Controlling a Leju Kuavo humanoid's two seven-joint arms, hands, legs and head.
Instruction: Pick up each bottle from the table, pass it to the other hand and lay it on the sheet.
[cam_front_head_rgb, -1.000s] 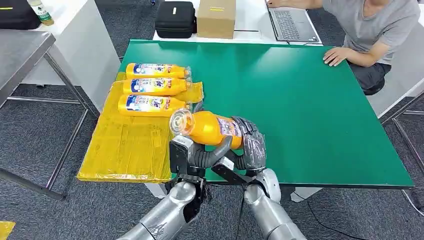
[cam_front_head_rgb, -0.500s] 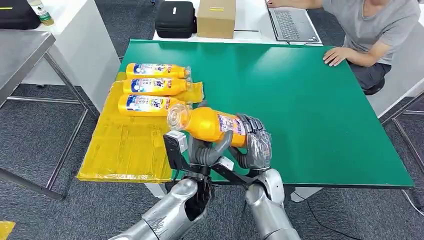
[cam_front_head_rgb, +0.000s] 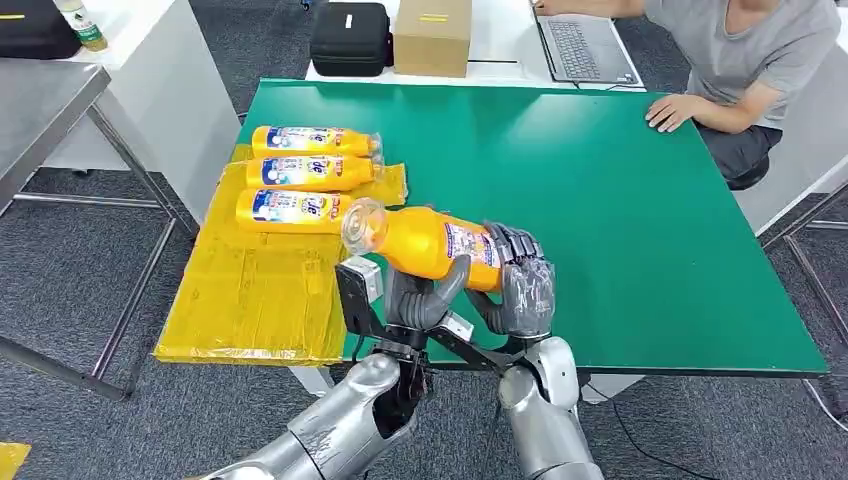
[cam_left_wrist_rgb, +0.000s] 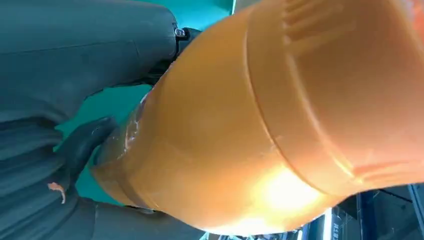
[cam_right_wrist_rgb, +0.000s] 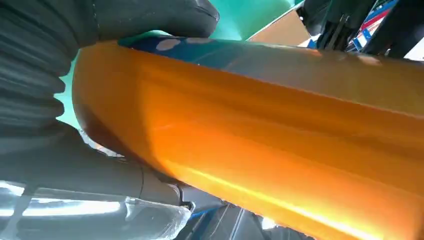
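Passing from one robot hand to the other is the step judged to be in progress. An orange bottle (cam_front_head_rgb: 425, 243) is held on its side above the near edge of the green table (cam_front_head_rgb: 620, 200), its clear cap end turned toward the yellow sheet (cam_front_head_rgb: 250, 290). The right robot hand (cam_front_head_rgb: 515, 285) is wrapped round the labelled base end, and the left robot hand (cam_front_head_rgb: 410, 300) is cupped under the body nearer the neck, with its thumb raised against the side; in the left wrist view the fingers (cam_left_wrist_rgb: 80, 145) are seen curled against the bottle. Both are thus closed on the same bottle, though which one bears the weight cannot be told. Three bottles (cam_front_head_rgb: 305, 175) are already laid in a row at the far end of the sheet. The next move is judged to call for a firm left grip before the right is released, then a carry leftward to the bare sheet just beside the nearest laid bottle. A person's hand (cam_front_head_rgb: 672, 110) is rested at the far table corner.
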